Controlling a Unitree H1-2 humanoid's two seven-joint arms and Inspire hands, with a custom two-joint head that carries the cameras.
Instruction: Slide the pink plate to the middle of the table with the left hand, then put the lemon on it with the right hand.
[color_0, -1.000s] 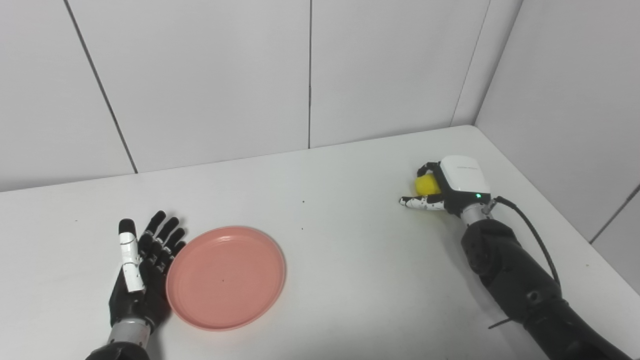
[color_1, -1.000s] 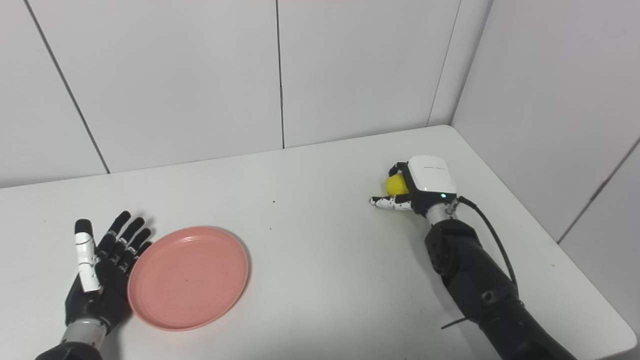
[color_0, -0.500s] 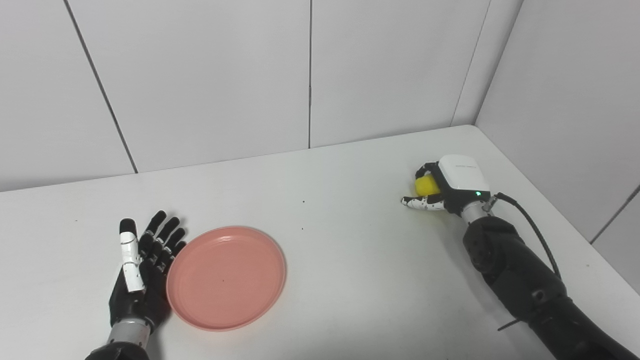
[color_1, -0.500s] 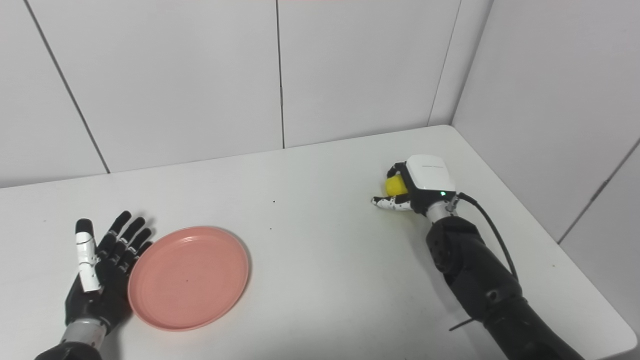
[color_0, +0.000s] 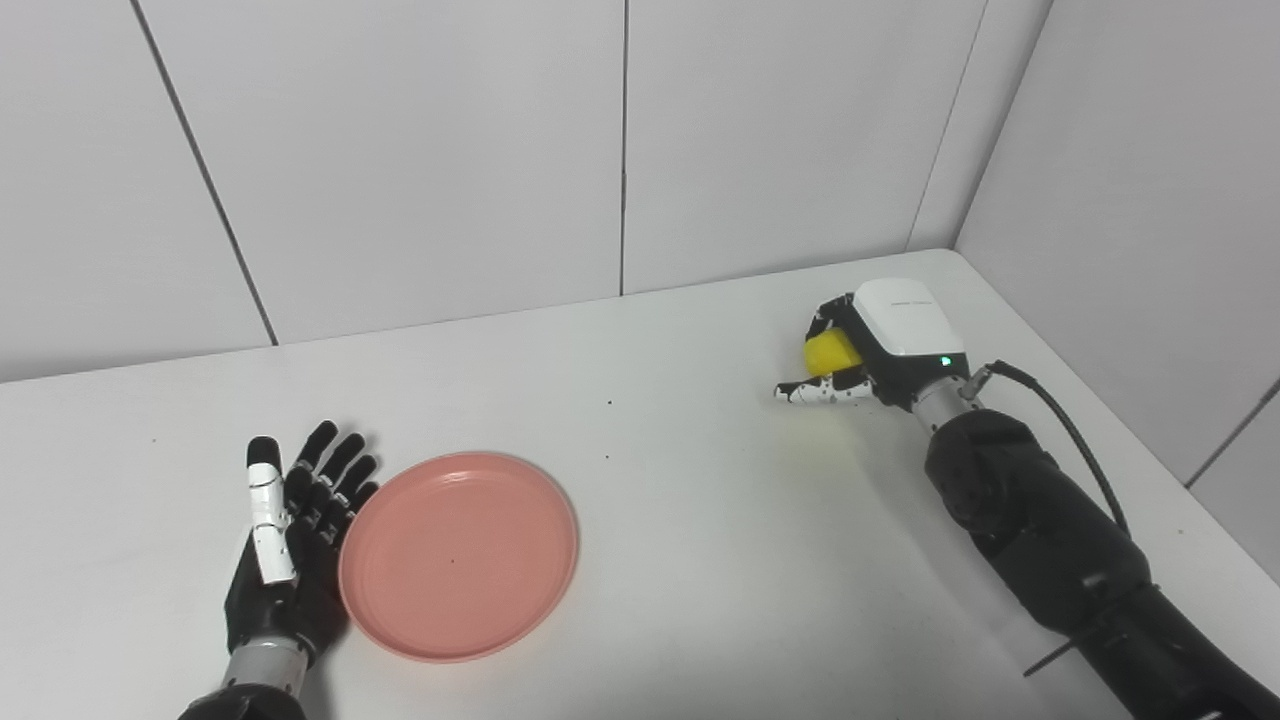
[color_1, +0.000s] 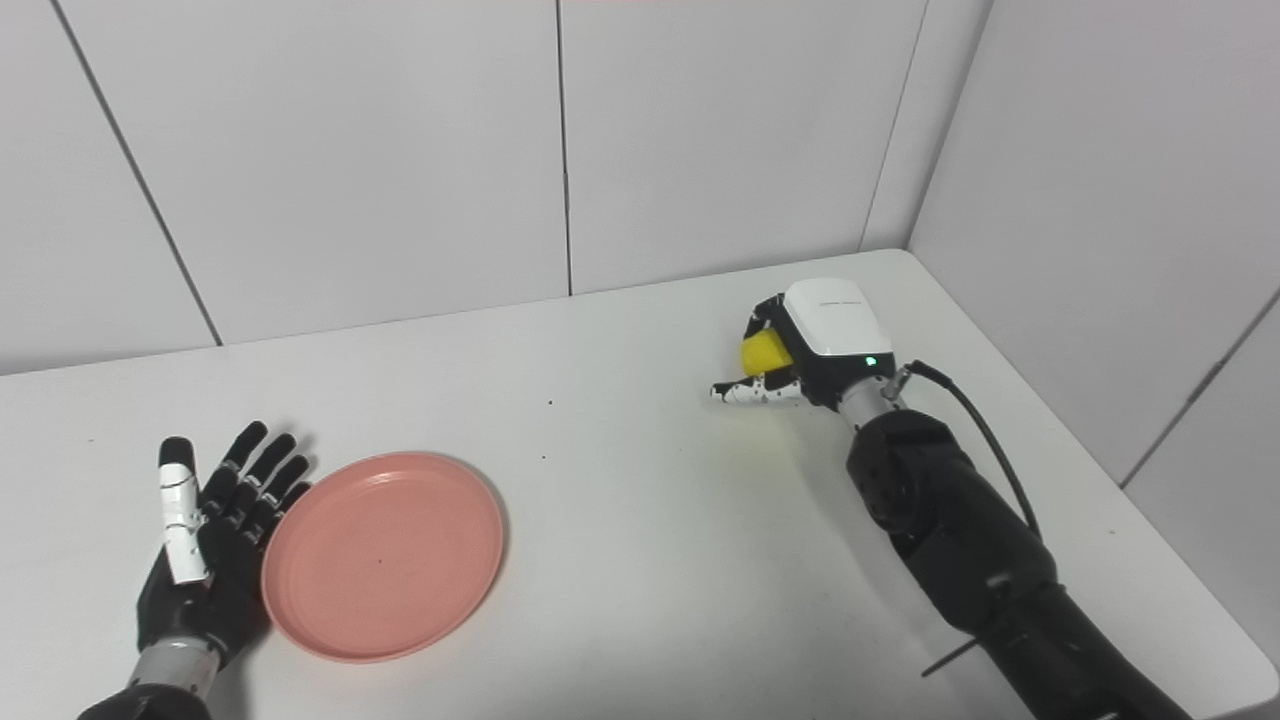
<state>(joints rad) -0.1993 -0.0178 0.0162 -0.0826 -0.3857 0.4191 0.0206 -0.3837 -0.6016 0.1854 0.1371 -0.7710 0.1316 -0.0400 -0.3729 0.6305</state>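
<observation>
Looking through the left eye view, we see the pink plate (color_0: 458, 556) lying flat on the white table (color_0: 700, 560), toward the left and near the front edge, short of the table's middle. Our left hand (color_0: 290, 545) lies just beside the plate's left rim, fingers spread and straight, holding nothing; we cannot tell whether its fingers touch the rim. Far to the right, near the back corner, our right hand (color_0: 868, 345) is closed around the lemon (color_0: 828, 353), whose yellow side shows between the fingers and the thumb. A yellow tint on the table under the hand suggests the lemon is lifted clear of the surface. A black cable (color_0: 1060, 440) loops from the wrist along the right forearm.

Turning to the right eye view, we find the same layout. The pink plate (color_1: 382, 556) sits left of centre with the left hand (color_1: 205, 545) spread beside it, and the right hand (color_1: 800, 345) grips the lemon (color_1: 764, 353) well apart from the plate.
</observation>
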